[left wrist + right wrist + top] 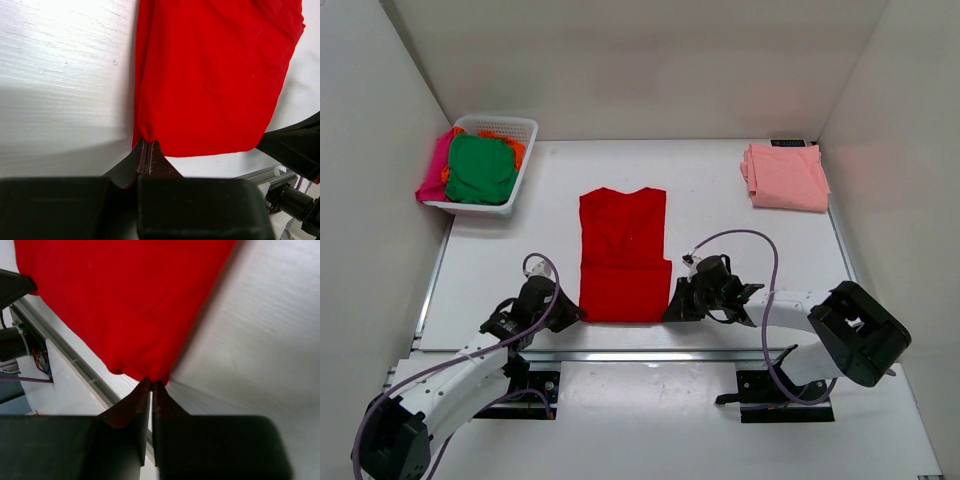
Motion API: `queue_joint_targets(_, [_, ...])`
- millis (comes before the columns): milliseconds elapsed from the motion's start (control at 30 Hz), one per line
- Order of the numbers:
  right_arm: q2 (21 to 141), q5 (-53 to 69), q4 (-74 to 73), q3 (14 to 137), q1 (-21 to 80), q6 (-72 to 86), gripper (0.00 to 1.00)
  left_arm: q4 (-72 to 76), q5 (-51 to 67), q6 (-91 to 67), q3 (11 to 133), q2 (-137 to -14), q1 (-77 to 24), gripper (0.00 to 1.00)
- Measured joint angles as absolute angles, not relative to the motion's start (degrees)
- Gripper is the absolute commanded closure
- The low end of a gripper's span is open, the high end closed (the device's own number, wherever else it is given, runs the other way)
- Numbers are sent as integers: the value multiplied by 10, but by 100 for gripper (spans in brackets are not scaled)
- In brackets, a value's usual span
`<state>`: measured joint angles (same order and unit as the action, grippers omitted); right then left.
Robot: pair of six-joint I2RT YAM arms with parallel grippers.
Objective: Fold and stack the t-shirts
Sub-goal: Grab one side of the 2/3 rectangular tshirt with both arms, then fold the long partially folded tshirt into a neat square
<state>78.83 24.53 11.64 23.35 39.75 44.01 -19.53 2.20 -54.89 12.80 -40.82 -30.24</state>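
A bright red t-shirt [623,255] lies folded lengthwise in the middle of the table, collar end far from me. My left gripper [571,314] is shut on its near left corner [145,135]. My right gripper [672,310] is shut on its near right corner [157,376]. A pale salmon-pink t-shirt [786,176] lies folded at the far right. Green [480,168], orange [512,146] and magenta [436,170] t-shirts lie crumpled in the basket at the far left.
The white lattice basket [512,124] stands at the far left corner. White walls close the table on three sides. A metal rail [650,355] runs along the near edge, just on the near side of both grippers. A small dark object [788,143] lies behind the pink shirt.
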Motion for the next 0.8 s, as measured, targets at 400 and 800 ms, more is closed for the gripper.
queue_joint_targets(400, [664,272,5,235,325,382,99,-236,39,-538,128,-376,-288,100])
queue_joint_targets(800, [602,263,-5,165,366,432,55,-270,53,-539,128,-341,-292,100])
